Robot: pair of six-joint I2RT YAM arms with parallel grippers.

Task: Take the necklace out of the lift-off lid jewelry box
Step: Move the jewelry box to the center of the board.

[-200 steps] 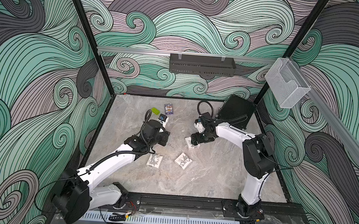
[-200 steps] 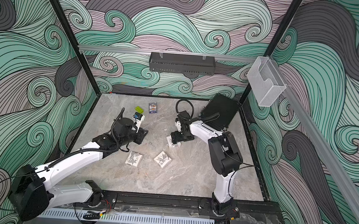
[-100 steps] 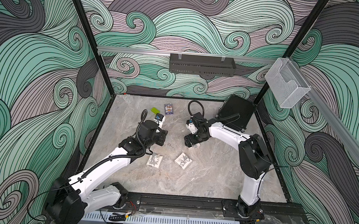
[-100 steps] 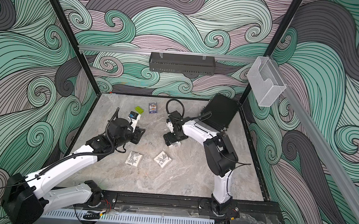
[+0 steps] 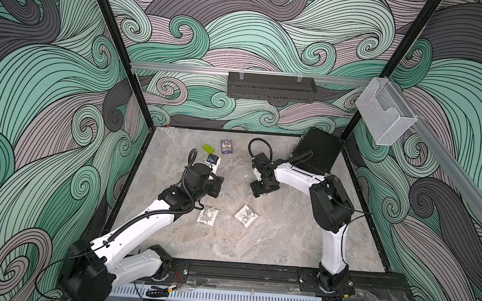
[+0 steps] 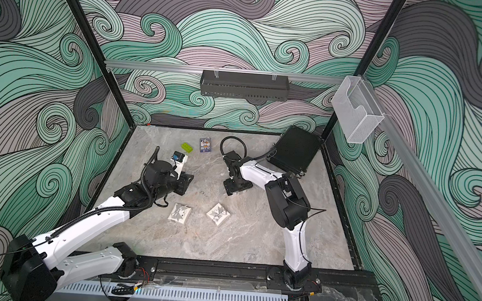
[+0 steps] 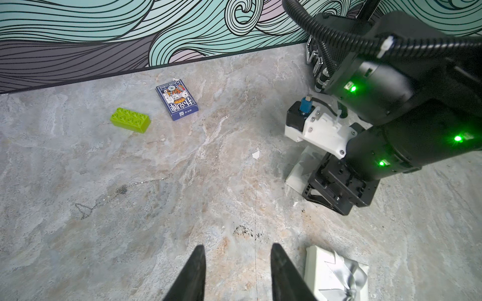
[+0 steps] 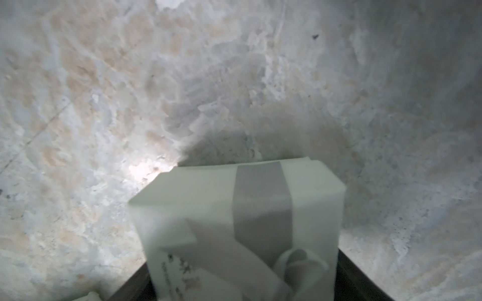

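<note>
The thin silver necklace [image 7: 122, 191] lies loose on the stone table [image 7: 78, 260], visible only in the left wrist view, ahead and to the left of my left gripper [image 7: 237, 247]. That gripper [image 5: 216, 188] hangs open over bare table with nothing between its fingers. A white jewelry box [image 8: 234, 221] with a grey ribbon and bow fills the space between the right gripper's dark fingers [image 8: 354, 276]. My right gripper [image 5: 258, 191] stands low over that box [image 7: 300, 166] near the table's middle.
Two more white ribbon boxes [image 5: 208, 215] [image 5: 246, 216] sit in front of the grippers; one [image 7: 336, 273] is just beside the left fingers. A green brick [image 5: 208, 148] and a card pack [image 5: 226, 146] lie at the back. A black case [image 5: 316, 150] leans back right.
My right gripper moved left and down over the white box and its jaws narrowed around it. The left arm shifted only slightly.
</note>
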